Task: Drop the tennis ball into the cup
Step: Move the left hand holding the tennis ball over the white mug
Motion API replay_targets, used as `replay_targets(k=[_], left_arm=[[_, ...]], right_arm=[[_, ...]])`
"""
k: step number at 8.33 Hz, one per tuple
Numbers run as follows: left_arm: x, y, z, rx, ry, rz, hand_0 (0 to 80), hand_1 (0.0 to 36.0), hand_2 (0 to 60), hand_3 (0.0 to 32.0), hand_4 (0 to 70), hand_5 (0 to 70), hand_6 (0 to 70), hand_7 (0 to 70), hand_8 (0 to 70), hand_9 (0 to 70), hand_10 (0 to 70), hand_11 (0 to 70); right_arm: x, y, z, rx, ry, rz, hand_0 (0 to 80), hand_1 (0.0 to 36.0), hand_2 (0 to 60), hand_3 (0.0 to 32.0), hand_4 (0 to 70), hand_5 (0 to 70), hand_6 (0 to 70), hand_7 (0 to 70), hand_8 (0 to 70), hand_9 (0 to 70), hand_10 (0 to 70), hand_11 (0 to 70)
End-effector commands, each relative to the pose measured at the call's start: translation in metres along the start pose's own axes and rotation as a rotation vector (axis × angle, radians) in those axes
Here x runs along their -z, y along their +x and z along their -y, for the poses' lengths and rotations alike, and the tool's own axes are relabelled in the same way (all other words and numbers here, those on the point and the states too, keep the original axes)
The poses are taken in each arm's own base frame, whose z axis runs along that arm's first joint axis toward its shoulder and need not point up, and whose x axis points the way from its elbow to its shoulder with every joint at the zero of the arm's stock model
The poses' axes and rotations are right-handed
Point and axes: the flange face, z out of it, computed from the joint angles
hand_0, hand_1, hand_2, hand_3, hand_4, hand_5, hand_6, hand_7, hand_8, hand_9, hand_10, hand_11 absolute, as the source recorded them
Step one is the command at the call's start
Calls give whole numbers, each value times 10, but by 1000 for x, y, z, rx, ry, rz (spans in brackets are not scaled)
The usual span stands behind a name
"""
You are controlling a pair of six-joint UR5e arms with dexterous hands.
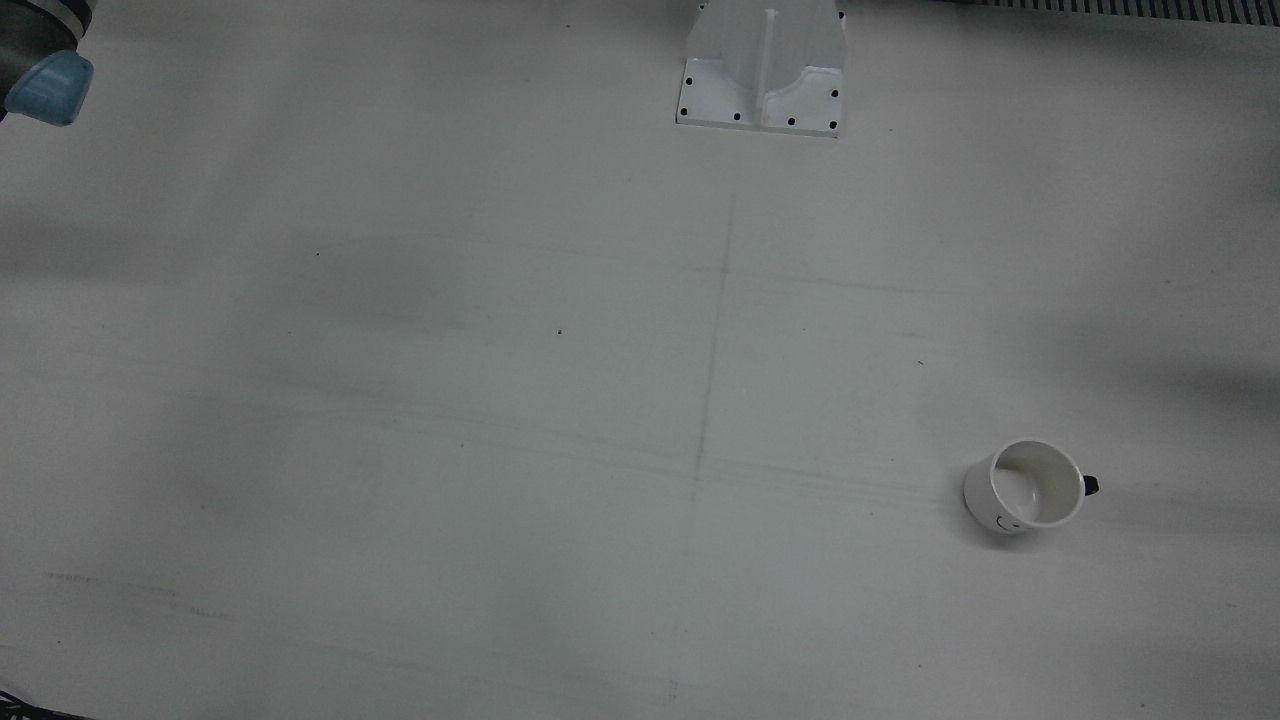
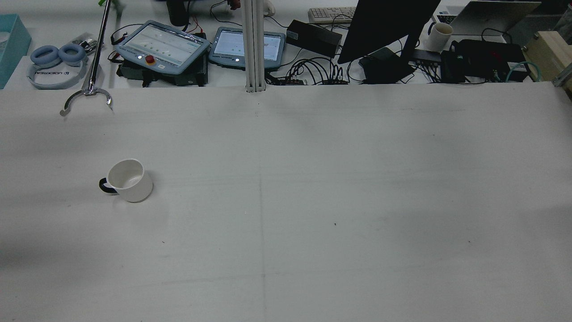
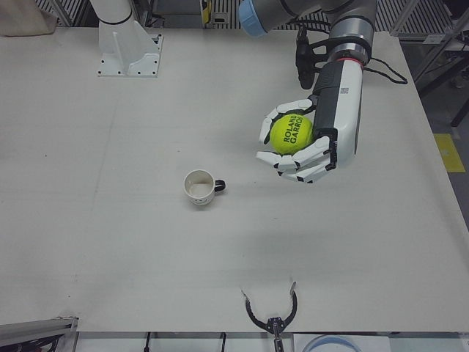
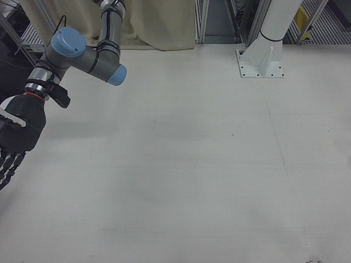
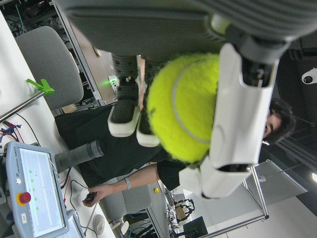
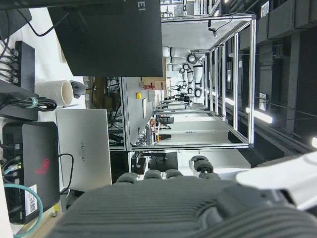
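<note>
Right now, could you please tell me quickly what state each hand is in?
Left hand: fingers closed around the tennis ball.
Right hand: holding nothing visible; fingers cut off, cannot be told.

The table (image 1: 400, 400) is seen almost straight down in the front view, and from high behind in the rear view; the cup (image 2: 127, 180) is shared by both and by the left-front view. Each table half is covered obliquely by the 2 side-front views. The hand views are shot close, turned sideways, toward the desks beyond.
</note>
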Motion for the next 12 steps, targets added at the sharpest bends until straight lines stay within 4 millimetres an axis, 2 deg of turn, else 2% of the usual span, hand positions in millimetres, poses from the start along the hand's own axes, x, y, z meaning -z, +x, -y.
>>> replay_targets(k=[1,2,3,4,5,7,9,10,11,12], left_arm=[[-9,-88,-63,28,-136,171,607,234,302,0,532,220,700,700,581,700,432,616],[-12,-132,-85,43,-168,240,593,221,329,0,520,240,700,700,582,700,430,613],[-11,-166,-99,58,-181,272,581,210,348,0,514,253,700,700,583,700,430,613],[-10,-182,-105,63,-183,284,574,200,355,0,510,259,700,700,582,700,429,611],[-10,-188,-106,56,-181,285,567,210,347,0,494,228,700,700,569,700,427,607],[-9,-206,-108,52,-182,290,566,188,266,0,481,225,700,700,569,700,433,616],[-17,-219,-90,47,-170,294,549,184,299,0,457,221,700,700,561,700,424,602],[-19,-223,-83,46,-168,295,544,185,286,0,449,204,700,700,546,700,420,596],[-19,-225,-83,45,-169,296,539,175,300,0,443,225,700,700,545,700,417,592],[-20,-226,-80,44,-164,297,546,182,252,0,439,196,700,700,541,700,418,593]], right_arm=[[0,0,0,0,0,0,0,0,0,0,0,0,0,0,0,0,0,0],[0,1,0,0,1,-1,0,0,0,0,0,0,0,0,0,0,0,0],[0,0,0,0,0,0,0,0,0,0,0,0,0,0,0,0,0,0],[0,1,0,0,1,-1,0,0,0,0,0,0,0,0,0,0,0,0],[0,0,0,0,0,0,0,0,0,0,0,0,0,0,0,0,0,0],[0,0,0,0,0,0,0,0,0,0,0,0,0,0,0,0,0,0],[0,1,0,0,1,-1,0,0,0,0,0,0,0,0,0,0,0,0],[0,0,0,0,0,0,0,0,0,0,0,0,0,0,0,0,0,0],[0,0,0,0,0,0,0,0,0,0,0,0,0,0,0,0,0,0],[0,0,0,0,0,0,0,0,0,0,0,0,0,0,0,0,0,0]])
